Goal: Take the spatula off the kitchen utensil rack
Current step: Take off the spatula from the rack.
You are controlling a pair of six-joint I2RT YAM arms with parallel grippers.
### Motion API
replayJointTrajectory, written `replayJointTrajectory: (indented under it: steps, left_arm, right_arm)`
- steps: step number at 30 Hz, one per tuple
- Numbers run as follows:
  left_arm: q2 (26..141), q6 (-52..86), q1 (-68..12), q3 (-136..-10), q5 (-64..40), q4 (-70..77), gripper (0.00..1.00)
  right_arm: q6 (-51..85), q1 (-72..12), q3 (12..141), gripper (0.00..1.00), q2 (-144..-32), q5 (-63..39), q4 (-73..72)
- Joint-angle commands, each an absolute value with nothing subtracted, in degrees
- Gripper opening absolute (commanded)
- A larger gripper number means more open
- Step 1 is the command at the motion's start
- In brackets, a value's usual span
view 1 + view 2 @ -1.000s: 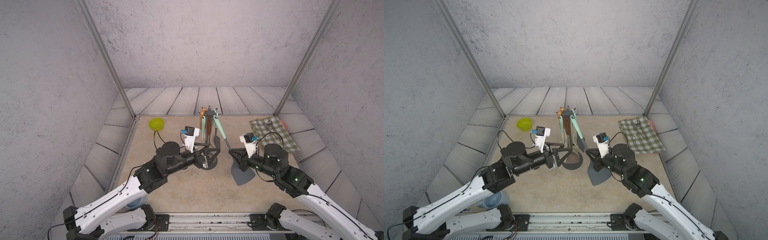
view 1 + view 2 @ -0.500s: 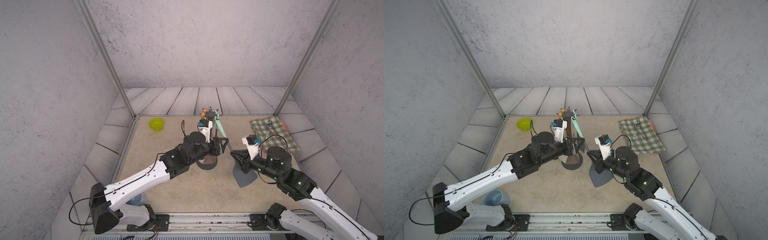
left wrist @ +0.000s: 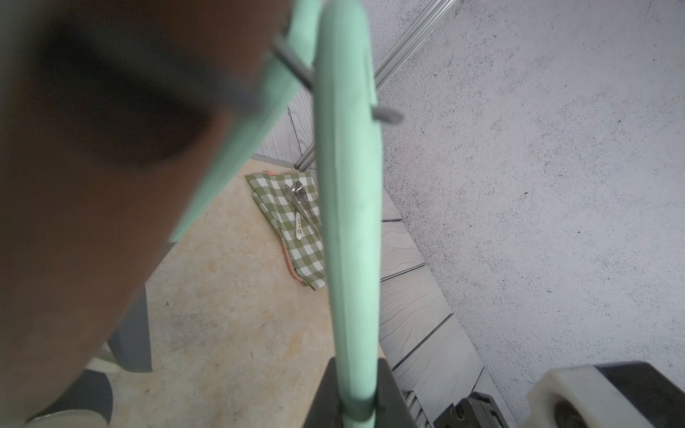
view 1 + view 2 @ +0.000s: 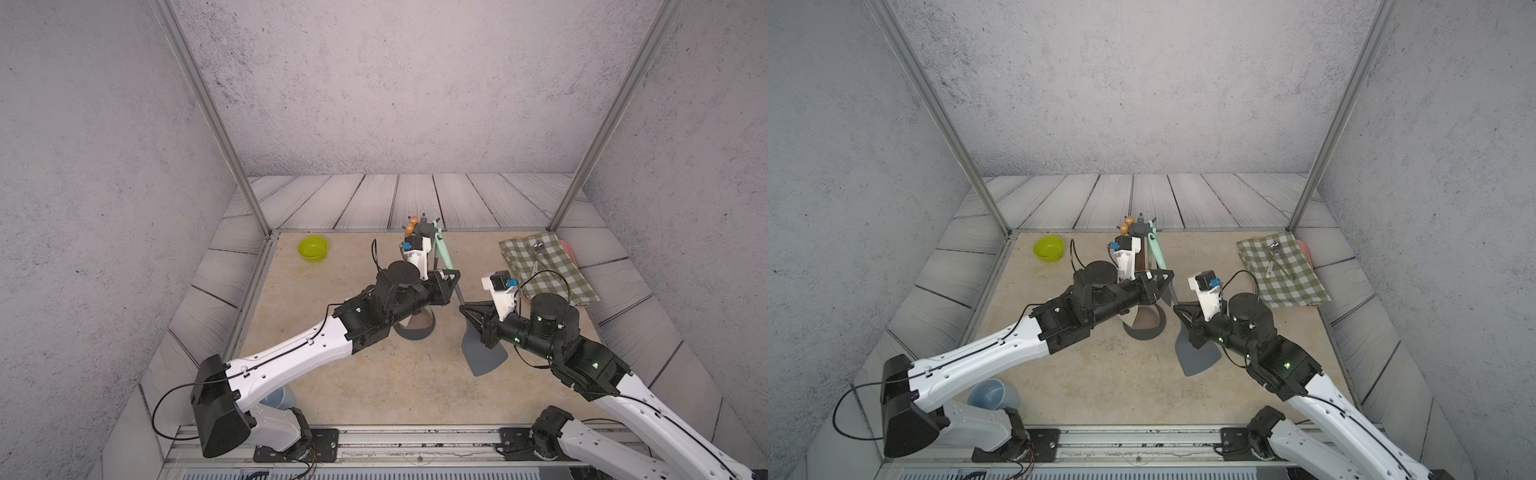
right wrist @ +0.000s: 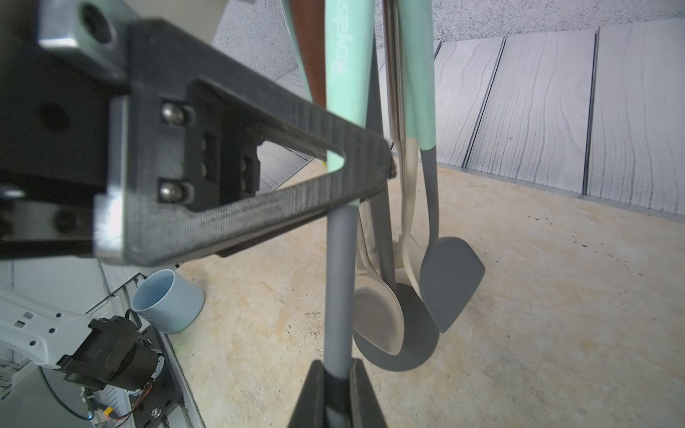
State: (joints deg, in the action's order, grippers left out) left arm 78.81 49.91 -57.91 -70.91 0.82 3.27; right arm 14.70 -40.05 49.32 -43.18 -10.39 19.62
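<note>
Since the earlier frame the left hand (image 4: 455, 279) had moved sideways at the dark grey pole-and-disc utensil rack (image 4: 415, 333) and clamped shut on the mint-handled, grey-bladed spatula (image 4: 483, 353), still hooked there; the right hand (image 4: 464, 312) pinched its neck (lower down). Both needed to lift together, clearing the prong (image 3: 385, 115).

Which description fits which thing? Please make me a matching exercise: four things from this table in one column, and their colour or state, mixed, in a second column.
Things:
1. spatula
2. bowl
3. cup
4. cloth

Descriptions:
a. light blue
b. gripped by the left claw and the right claw
c. green and white checks
d. yellow-green

Pairs: 1-b, 2-d, 3-a, 4-c
</note>
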Motion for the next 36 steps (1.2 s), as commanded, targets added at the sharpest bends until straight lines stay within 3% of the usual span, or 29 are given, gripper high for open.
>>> replayJointTrajectory:
  steps: [1,15,20,24,28,33,34,36]
  left_arm:
    - [76.6,46.8,-58.7,-72.0,1.1,7.3,0.00]
    - [75.8,38.4,-60.7,-72.5,3.3,7.2,0.00]
    - [76.1,39.9,-61.3,-72.8,3.9,6.9,0.00]
    - [76.2,41.0,-61.6,-73.1,4.5,6.2,0.00]
    - [76.7,41.3,-61.7,-73.6,4.8,5.5,0.00]
    - [78.0,41.5,-61.8,-74.3,4.8,5.3,0.00]
    - [78.2,41.3,-61.7,-74.8,4.5,4.9,0.03]
    - [78.0,40.7,-61.7,-75.4,4.3,3.7,0.25]
  right_arm:
    - [13.9,-40.1,50.2,0.00,-42.1,-10.3,18.2]
    - [13.1,-40.0,51.5,0.00,-42.2,-9.0,19.5]
    - [12.6,-40.0,52.4,0.38,-43.0,-8.0,20.1]
    - [12.1,-40.0,52.9,0.45,-44.3,-7.2,20.6]
    - [11.7,-40.0,53.4,0.38,-45.3,-7.5,20.6]
    - [11.4,-40.0,54.7,0.02,-46.5,-6.5,21.5]
    - [11.6,-40.0,54.9,0.00,-46.4,-5.1,22.0]
    - [12.1,-40.0,55.3,0.00,-45.7,-2.4,23.0]
